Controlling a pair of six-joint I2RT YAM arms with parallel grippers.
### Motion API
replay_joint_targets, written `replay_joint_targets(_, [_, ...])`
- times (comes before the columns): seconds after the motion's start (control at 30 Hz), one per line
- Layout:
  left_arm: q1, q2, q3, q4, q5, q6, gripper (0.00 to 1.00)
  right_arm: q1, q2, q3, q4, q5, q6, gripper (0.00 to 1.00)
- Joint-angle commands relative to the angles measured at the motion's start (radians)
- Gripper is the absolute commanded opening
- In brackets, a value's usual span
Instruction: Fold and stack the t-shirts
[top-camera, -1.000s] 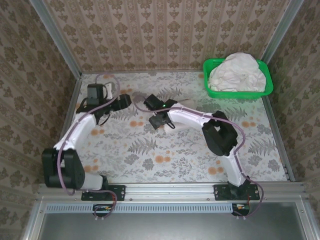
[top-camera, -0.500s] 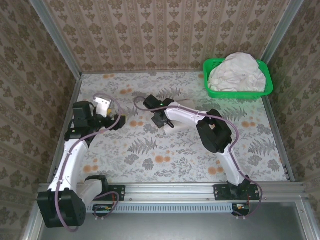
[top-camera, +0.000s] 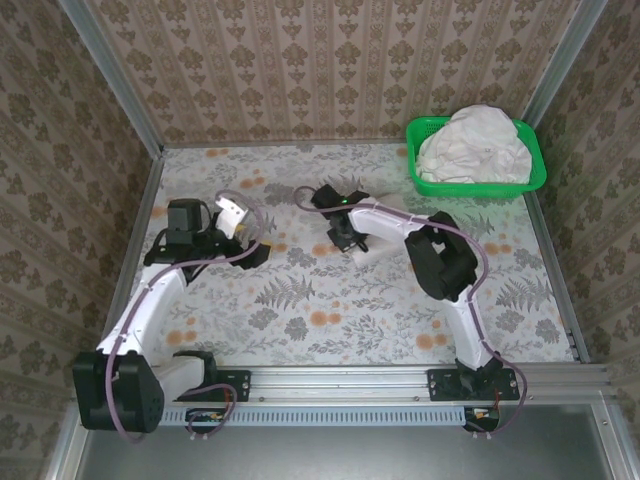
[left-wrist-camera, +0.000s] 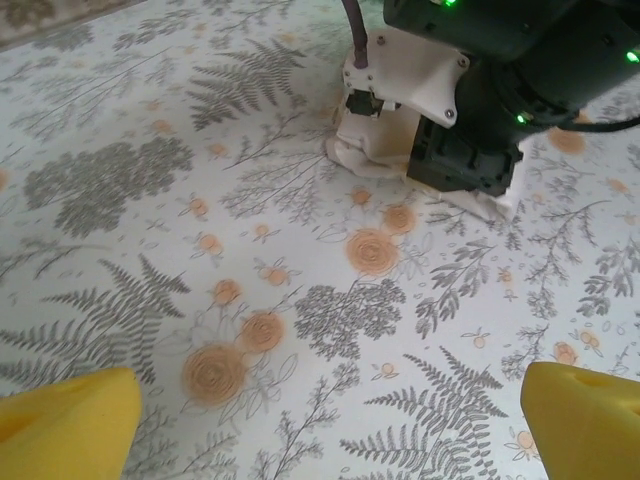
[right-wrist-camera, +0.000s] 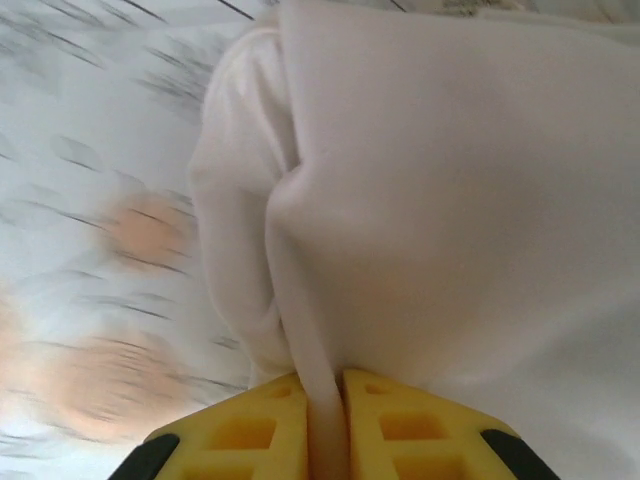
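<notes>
The right claw (right-wrist-camera: 325, 388) is closed on a fold of a white t-shirt (right-wrist-camera: 450, 200), which lies folded on the floral bench (top-camera: 300, 310) near its middle. The left claw (left-wrist-camera: 320, 430) stands wide open and empty over the bench, to the shirt's left and apart from it. A heap of white shirts (top-camera: 470, 145) fills the green basket (top-camera: 476, 184) in the far right corner.

Seen from the left wrist, the white cotton t-shirt (left-wrist-camera: 345, 158) is largely hidden behind the black-and-white right gripper (left-wrist-camera: 435, 165); from the right wrist, it is cut off at three o'clock, the floral-printed table surface (right-wrist-camera: 90, 240) blurred at nine.
</notes>
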Motion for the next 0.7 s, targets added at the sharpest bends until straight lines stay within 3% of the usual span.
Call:
replay_joint_targets(0.0, [-0.036, 0.046, 0.062, -0.020, 0.037, 0.077, 0.98, -0.093, -0.085, -0.100, -0.027, 0.072, -0.033, 0.15])
replay_joint_targets(0.37, [-0.139, 0.166, 0.155, 0.010, 0.036, 0.086, 1.00, -0.367, -0.224, -0.331, 0.081, 0.130, -0.086, 0.14])
replay_joint_targets(0.67, [-0.170, 0.190, 0.179, 0.023, 0.031, 0.065, 1.00, -0.537, -0.226, -0.422, 0.165, 0.190, -0.167, 0.16])
